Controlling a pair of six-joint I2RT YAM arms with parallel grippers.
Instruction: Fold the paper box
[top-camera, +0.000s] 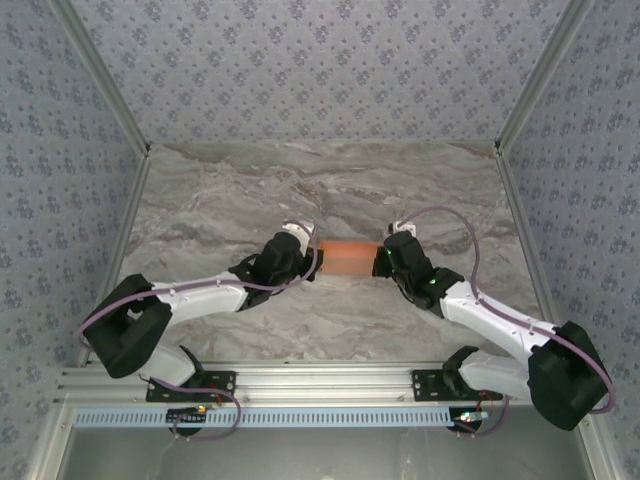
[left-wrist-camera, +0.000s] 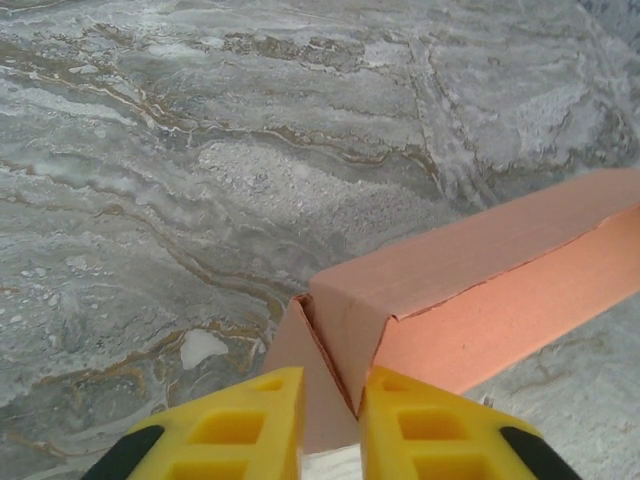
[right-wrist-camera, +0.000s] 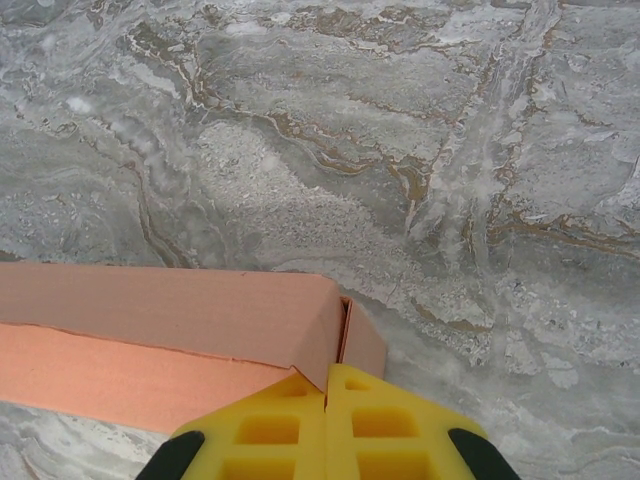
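I have the paper box near the middle of the marble table, folded into 1 long salmon-orange tube that lies crosswise between my 2 arms. The left gripper is at its left end and the right gripper is at its right end.

On the left wrist camera, the box runs away to the upper right. Its near end is a folded corner with a loose triangular flap beside it. That corner sits in the gap of the left gripper, whose yellow fingers stand slightly apart. From this angle I cannot tell whether the pads are pressing the card or have let it go.

On the right wrist camera, the box stretches off to the left. The right gripper is clenched, its yellow fingers pressed together. The end edge of the box runs into the seam between them, so the thin card is pinched there. A small end flap stands just beside that edge.
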